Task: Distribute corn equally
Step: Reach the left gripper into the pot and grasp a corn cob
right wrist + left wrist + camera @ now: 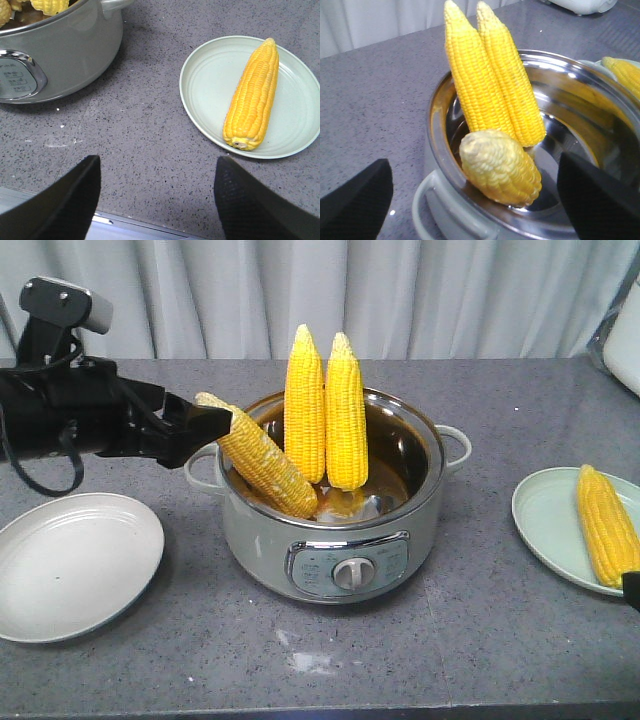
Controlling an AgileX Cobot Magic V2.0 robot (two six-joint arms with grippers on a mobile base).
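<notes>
Three corn cobs stand in the grey electric pot (pixel 250 530). Two of them (pixel 325 410) are upright against the back wall. The third cob (pixel 262 462) leans left over the rim, its pale tip (pixel 492 160) pointing outward. My left gripper (pixel 212 435) is open, and in the left wrist view the tip sits untouched between its black fingers (pixel 357 195). A fourth cob (pixel 252 97) lies on the pale green plate (pixel 210 85) at the right. My right gripper (pixel 157 200) is open and holds nothing, low over the counter's front edge, just short of that plate.
An empty white plate (pixel 75 565) sits at the front left, below the left arm. The green plate (pixel 550 515) is right of the pot. A white appliance (pixel 625 340) stands at the far right back. A grey curtain hangs behind the counter.
</notes>
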